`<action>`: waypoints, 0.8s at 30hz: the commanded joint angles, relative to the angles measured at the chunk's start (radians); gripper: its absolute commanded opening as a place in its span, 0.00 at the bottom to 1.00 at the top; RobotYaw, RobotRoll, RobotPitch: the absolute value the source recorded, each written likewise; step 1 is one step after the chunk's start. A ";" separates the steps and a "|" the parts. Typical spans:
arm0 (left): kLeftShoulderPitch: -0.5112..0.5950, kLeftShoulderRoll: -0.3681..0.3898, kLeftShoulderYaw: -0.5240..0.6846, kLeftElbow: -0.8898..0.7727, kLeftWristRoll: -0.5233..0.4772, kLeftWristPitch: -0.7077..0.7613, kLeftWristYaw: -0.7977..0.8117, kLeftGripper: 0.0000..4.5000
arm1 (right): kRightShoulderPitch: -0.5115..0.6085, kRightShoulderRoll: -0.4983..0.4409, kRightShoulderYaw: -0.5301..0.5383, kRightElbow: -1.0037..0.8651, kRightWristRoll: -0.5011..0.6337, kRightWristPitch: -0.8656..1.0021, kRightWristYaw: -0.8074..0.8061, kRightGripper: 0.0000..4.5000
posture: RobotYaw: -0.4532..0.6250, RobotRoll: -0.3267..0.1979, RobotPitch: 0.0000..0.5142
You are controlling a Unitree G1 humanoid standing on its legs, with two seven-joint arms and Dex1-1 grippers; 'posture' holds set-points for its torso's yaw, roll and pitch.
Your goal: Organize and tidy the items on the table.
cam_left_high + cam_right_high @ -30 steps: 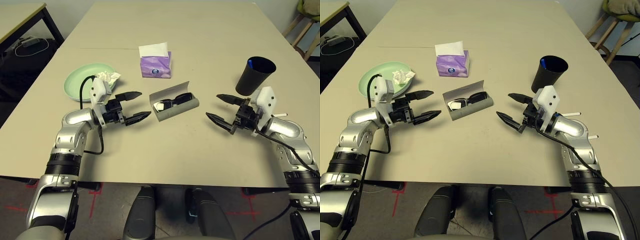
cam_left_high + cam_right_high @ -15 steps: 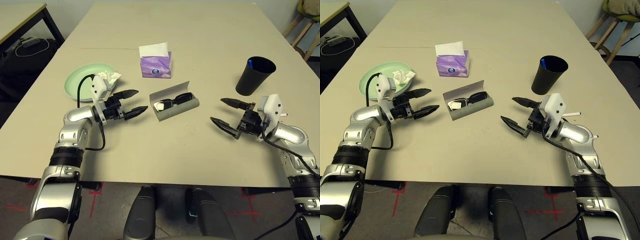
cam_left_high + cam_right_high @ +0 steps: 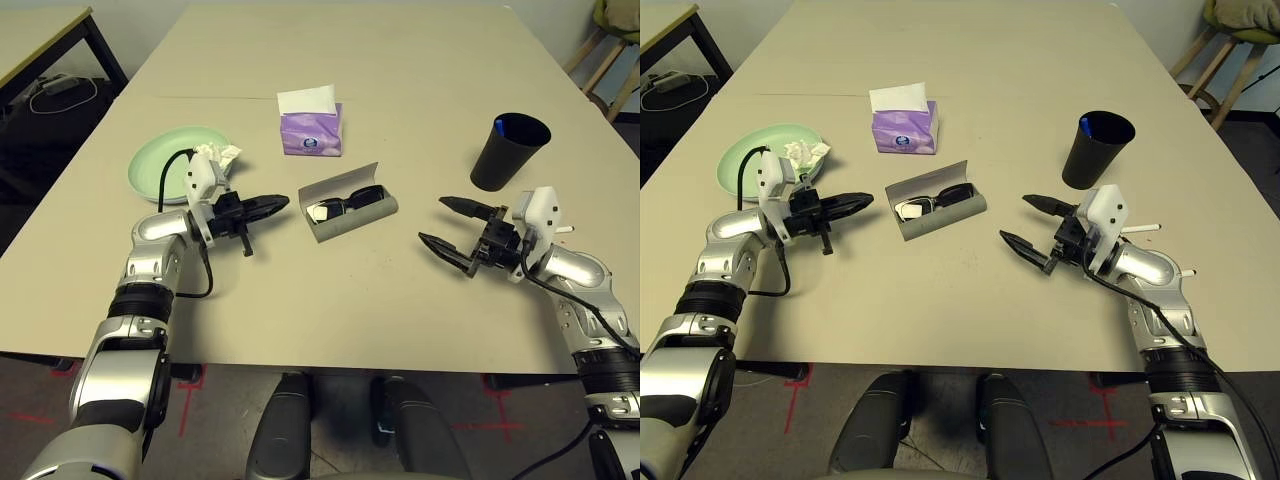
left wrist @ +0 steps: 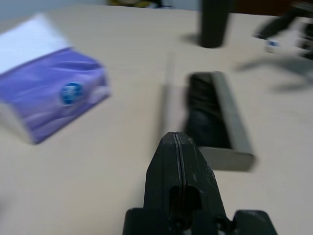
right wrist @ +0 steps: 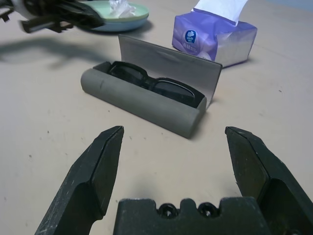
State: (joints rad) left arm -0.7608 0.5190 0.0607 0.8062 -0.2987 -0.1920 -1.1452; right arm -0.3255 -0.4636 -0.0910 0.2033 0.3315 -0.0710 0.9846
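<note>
Currently, you are viewing an unfinished tidy: the black sunglasses [image 3: 345, 206] are lying inside the lid-up glasses case [image 3: 350, 215] mid-counter, the left claw [image 3: 272, 205] is pinched empty beside it, and the right claw [image 3: 447, 224] is gaping wide.

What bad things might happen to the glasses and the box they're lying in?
The glasses case lies open with the sunglasses inside. If the shut left gripper pushes its lid, the case might slide instead of closing. The open right gripper could steady it, but might bump the black cup nearby.
</note>
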 commanded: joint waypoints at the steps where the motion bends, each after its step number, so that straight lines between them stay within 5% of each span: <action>1: -0.019 -0.012 0.011 0.033 0.027 0.019 0.059 0.01 | 0.014 0.006 0.004 -0.026 0.018 0.032 -0.017 1.00 | 0.55 0.62 0.30; 24: -0.070 -0.119 -0.090 0.092 0.155 0.006 0.062 0.01 | 0.006 0.011 0.005 -0.185 0.056 0.189 -0.090 1.00 | 0.53 0.62 0.28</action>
State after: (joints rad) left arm -0.8465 0.4058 -0.0194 0.8823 -0.1575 -0.1814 -1.0772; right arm -0.3301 -0.4452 -0.0910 0.0411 0.3803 0.1063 0.8977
